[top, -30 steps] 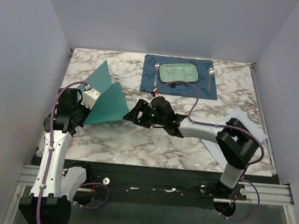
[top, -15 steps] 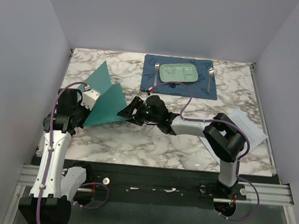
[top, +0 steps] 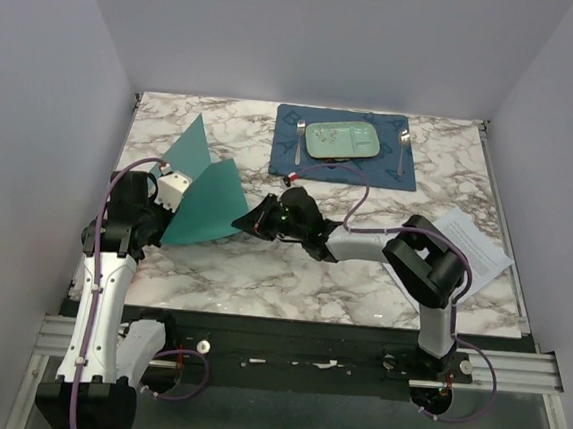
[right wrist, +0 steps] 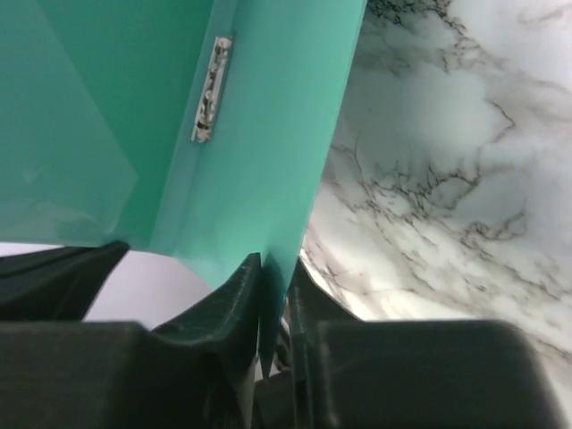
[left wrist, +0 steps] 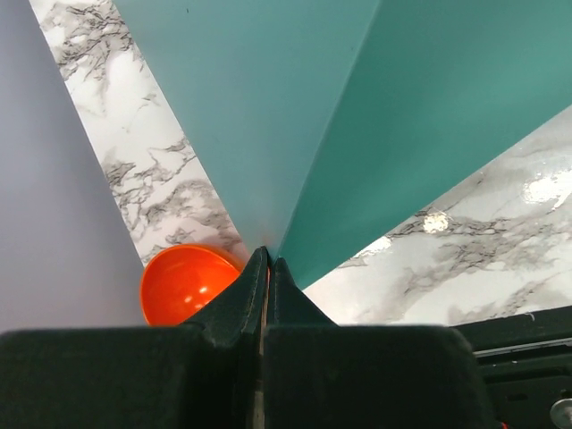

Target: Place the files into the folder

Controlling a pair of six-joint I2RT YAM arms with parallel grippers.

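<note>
**Folder pinched by both grippers; files lie apart at the right**

At the left, we find the left gripper [left wrist: 268, 261] fully closed. Its fingertips pinch the folder [top: 212, 203] at the low end of the centre crease. From that point the two teal leaves spread in a V, one towards the far left of the marble table [top: 291, 275] and the other towards the middle. An orange round object [left wrist: 183, 281] sits on the table just beside this gripper's fingers, beside the far leaf.

We cannot tell whether the folder's lower edge touches the table.

At the middle, the right gripper [right wrist: 271, 273] reaches in from the right. It meets the nearer leaf at its right-hand edge. The wrist view shows that edge running down between the two fingers, which have closed to a narrow gap on the card. A small white strip [right wrist: 210, 89] is fixed to that leaf above the grip.

At the far side, a dark blue placemat [top: 291, 160] carries a pale green plate [top: 343, 139].

At the right edge of the table, the files [top: 477, 241] lie flat, well apart from the folder and both grippers. The right arm's elbow overlaps their near corner.
</note>
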